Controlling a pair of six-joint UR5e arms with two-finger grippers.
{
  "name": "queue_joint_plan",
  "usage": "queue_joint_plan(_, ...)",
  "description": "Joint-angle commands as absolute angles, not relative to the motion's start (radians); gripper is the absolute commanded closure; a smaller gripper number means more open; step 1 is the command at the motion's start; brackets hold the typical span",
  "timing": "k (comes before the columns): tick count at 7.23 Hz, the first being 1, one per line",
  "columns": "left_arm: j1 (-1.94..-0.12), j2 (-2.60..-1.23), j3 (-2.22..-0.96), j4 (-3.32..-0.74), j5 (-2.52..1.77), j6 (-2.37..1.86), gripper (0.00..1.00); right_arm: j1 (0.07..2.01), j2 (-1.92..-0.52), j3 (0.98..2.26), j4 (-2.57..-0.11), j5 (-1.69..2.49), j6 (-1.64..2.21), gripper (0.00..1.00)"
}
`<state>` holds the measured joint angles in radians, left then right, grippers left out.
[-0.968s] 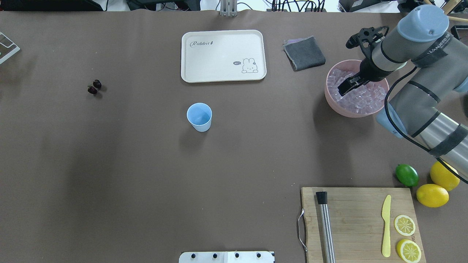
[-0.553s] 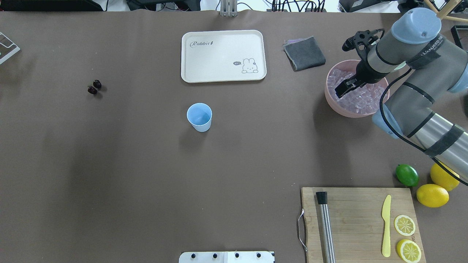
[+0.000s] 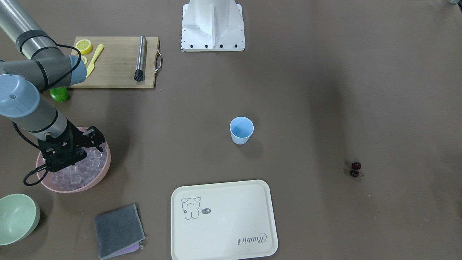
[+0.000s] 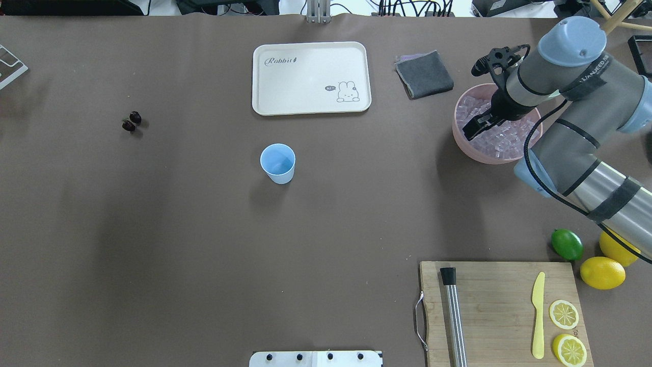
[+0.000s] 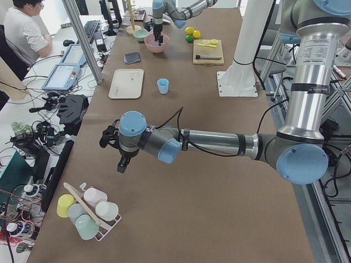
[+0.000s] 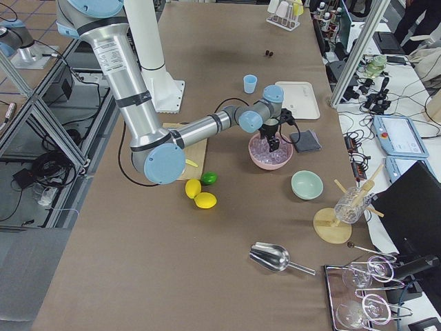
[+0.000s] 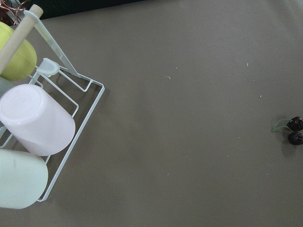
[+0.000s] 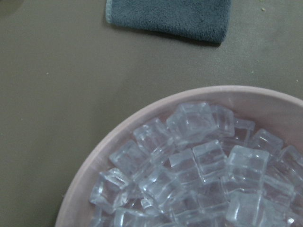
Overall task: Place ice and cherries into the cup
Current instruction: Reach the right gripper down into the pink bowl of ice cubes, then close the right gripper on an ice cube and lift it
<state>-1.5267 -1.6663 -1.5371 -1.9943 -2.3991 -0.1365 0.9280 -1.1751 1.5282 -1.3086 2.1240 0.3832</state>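
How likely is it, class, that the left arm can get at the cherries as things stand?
Probably yes: the cherries lie alone on bare table, nothing over or beside them, and the left claw hovers nearby, unobstructed.

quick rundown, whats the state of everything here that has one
cup: upright, nothing seen inside
pink bowl: upright, filled
ice: piled in the pink bowl
cherries: joined pair, lying on the table apart from the cup
right gripper: over the pink bowl, open or shut unclear
left gripper: above the table, open or shut unclear
cloth: folded
green bowl: upright
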Motion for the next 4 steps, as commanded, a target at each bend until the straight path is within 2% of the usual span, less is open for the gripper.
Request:
queue_joint_plan(1, -1.526, -1.667, -1.536, -1.994, -2.399, -0.137, 0.03, 0.923, -1.177, 1.525, -1.308, 2.123, 0.383, 0.26)
queue_joint_plan(2, -1.526, -1.674, -1.531, -1.994, -2.399, -0.137, 0.03, 0.923, -1.177, 1.525, -1.310, 2.123, 0.382, 0.35)
queue_joint_plan(4, -1.526, -1.675, -1.529, -1.994, -2.399, -0.137, 0.03, 0.923, -1.177, 1.523, -1.310, 2.123, 0.383, 0.37)
